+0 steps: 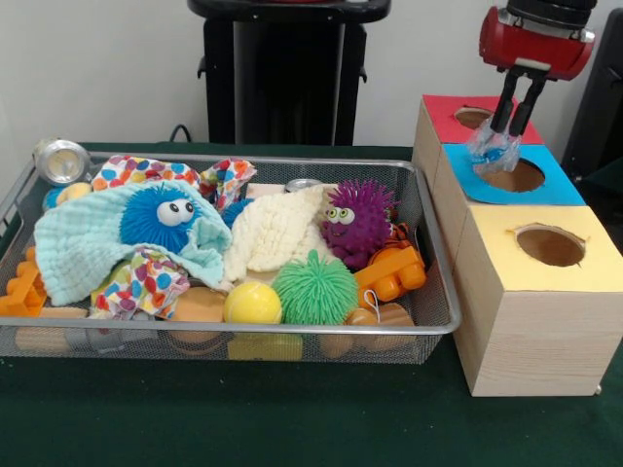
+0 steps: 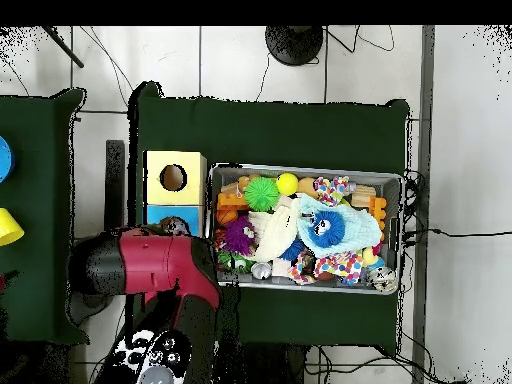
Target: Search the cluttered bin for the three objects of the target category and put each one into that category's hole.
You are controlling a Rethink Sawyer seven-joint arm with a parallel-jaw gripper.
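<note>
The wire bin (image 1: pixel 428 255) sits on the green table (image 1: pixel 243 418), crowded to its rim. In the front view a pale green cloth (image 1: pixel 83 248) lies over the left half, with a blue fuzzy toy with big eyes (image 1: pixel 161 219) resting on top of it. A spotted cloth (image 1: pixel 146 282) pokes out beneath and behind it. Near the middle lies a cream knitted cloth (image 1: pixel 277 233), and just beside it a purple spiky toy with eyes (image 1: pixel 358 222). In front of those are a green spiky ball (image 1: pixel 313 289) and a yellow ball (image 1: pixel 253 304), touching each other. An orange plastic block (image 1: pixel 391 274) leans against the right wall, another orange piece (image 1: pixel 21 292) sits at the left wall, and a shiny metal can (image 1: pixel 60 161) occupies the far left corner. Wooden pieces lie half buried along the front wall.

Just beside the bin on the right stands a row of three wooden boxes: a red-topped box (image 1: pixel 443 112), a blue-topped box (image 1: pixel 550 187) and a yellow-topped box (image 1: pixel 506 238), each with a round hole.

The end effector (image 1: pixel 498 146) hangs over the blue top, its two dark fingers (image 1: pixel 504 107) drawn narrow and pinching a small clear, bluish crinkled object (image 1: pixel 492 151). That object sits at the far-left rim of the blue box's hole, hanging downward from the fingers; its long axis cannot be made out. In the overhead view the red arm (image 2: pixel 160 265) covers the red-topped box.
</note>
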